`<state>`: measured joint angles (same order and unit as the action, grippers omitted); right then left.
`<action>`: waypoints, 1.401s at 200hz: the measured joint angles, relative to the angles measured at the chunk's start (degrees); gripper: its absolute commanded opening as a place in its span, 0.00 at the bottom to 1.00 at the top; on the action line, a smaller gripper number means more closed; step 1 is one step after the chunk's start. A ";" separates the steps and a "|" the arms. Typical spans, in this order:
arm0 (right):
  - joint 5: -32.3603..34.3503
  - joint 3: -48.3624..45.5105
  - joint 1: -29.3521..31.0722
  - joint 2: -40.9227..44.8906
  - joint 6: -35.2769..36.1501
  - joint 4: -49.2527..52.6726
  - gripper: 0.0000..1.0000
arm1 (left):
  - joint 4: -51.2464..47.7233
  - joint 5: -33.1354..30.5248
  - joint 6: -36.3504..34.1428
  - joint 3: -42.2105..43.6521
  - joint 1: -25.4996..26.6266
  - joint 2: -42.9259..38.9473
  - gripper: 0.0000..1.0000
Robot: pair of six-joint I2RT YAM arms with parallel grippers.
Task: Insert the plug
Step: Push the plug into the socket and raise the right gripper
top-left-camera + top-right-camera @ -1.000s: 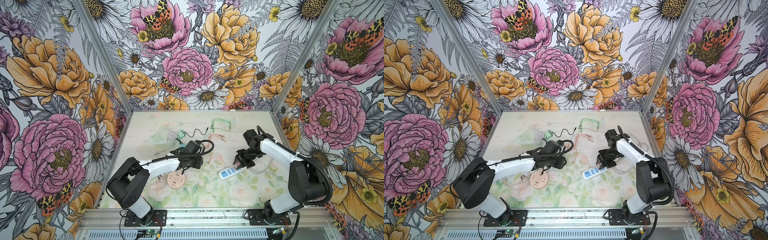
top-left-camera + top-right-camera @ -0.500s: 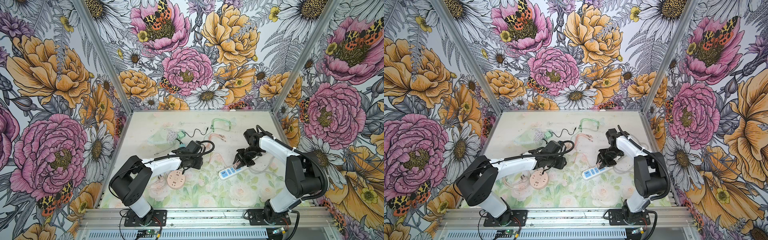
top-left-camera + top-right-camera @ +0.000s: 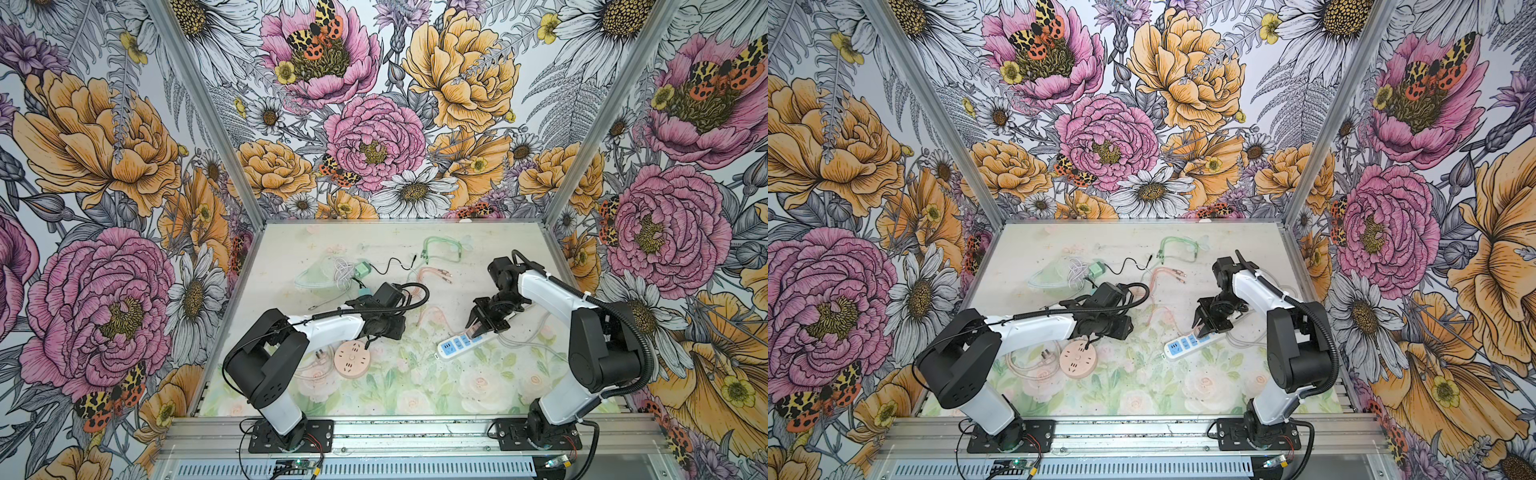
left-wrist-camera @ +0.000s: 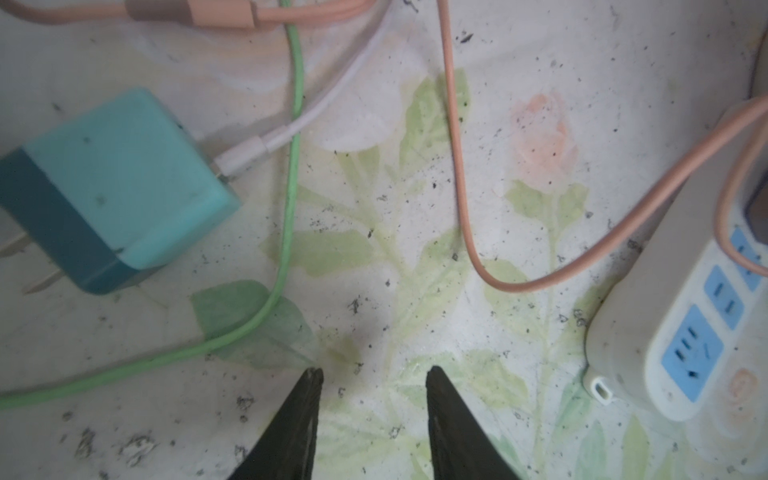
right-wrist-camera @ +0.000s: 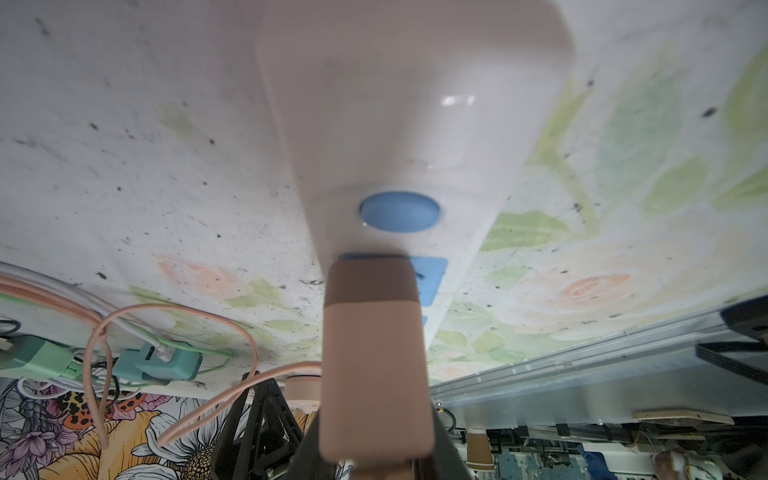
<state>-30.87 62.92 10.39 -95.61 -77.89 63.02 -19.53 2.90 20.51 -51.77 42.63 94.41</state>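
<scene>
A tan-pink plug (image 5: 374, 353) with a darker brown end is held upright in my right gripper (image 5: 374, 449), which is shut on it. The plug's brown end meets a blue socket on the white power strip (image 5: 415, 104), beside a round blue button (image 5: 399, 211); its prongs are hidden. In both top views the power strip (image 3: 461, 345) (image 3: 1187, 345) lies right of centre under my right gripper (image 3: 478, 330) (image 3: 1204, 328). My left gripper (image 4: 374, 374) hangs open over bare mat, between a teal charger (image 4: 120, 187) and the strip's end (image 4: 685, 332).
A round pink socket hub (image 3: 352, 359) lies by the left arm. A pink cable (image 4: 457, 166) and a green cable (image 4: 286, 208) loop over the mat. More chargers and coiled cables (image 3: 345, 270) sit at the back left. Metal rails (image 3: 374, 432) edge the front.
</scene>
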 measured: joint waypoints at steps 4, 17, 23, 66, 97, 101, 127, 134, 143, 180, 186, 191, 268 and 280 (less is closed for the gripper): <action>0.02 0.02 0.00 0.09 0.00 0.00 0.00 | 0.00 0.00 0.00 0.00 0.00 0.00 0.44; 0.20 0.22 0.02 0.59 0.02 0.00 0.00 | 0.00 0.00 0.00 0.00 0.00 0.00 0.44; 0.37 0.22 0.02 0.70 0.04 -0.02 0.00 | 0.00 0.00 0.00 0.00 0.00 0.00 0.44; 2.40 0.20 0.22 1.66 0.46 -0.28 0.00 | 0.02 -0.17 0.00 0.00 0.00 -0.02 0.44; 2.91 0.15 0.44 1.84 0.46 -0.35 0.02 | 0.02 -0.22 -0.02 0.00 0.00 -0.37 0.44; 2.99 0.15 0.46 1.86 0.46 -0.37 0.03 | 0.00 -0.22 -0.02 0.00 0.00 -0.46 0.44; 3.28 0.15 0.57 2.03 0.46 -0.39 0.09 | 0.02 -0.24 -0.02 0.00 0.00 -1.05 0.44; 3.56 0.15 0.61 2.12 0.48 -0.44 0.11 | 0.02 -0.28 -0.02 0.00 0.00 -1.20 0.44; 4.24 0.15 0.68 2.32 0.68 -0.55 0.15 | 0.00 -0.37 -0.04 0.00 0.00 -1.38 0.44; 10.60 0.57 0.94 3.61 1.07 -1.07 0.43 | 0.04 -0.42 -0.04 0.00 0.00 -2.32 0.44; 11.76 0.72 0.94 3.67 1.22 -1.14 0.44 | 0.02 -0.42 -0.04 0.00 0.00 -2.43 0.44; 12.66 0.85 0.94 3.74 1.29 -1.18 0.44 | 0.02 -0.42 -0.04 0.00 0.00 -2.49 0.44; 16.39 2.80 2.49 3.74 2.01 -0.96 0.48 | 0.00 -0.61 -0.07 0.00 0.00 -4.35 0.45; 16.81 3.10 3.02 3.78 2.34 -0.92 0.50 | 0.00 -0.63 -0.07 0.02 0.00 -4.96 0.45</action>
<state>-14.06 66.02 13.41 -91.83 -75.55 62.11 -19.53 2.26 20.45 -51.75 42.63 89.45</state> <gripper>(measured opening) 0.482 0.446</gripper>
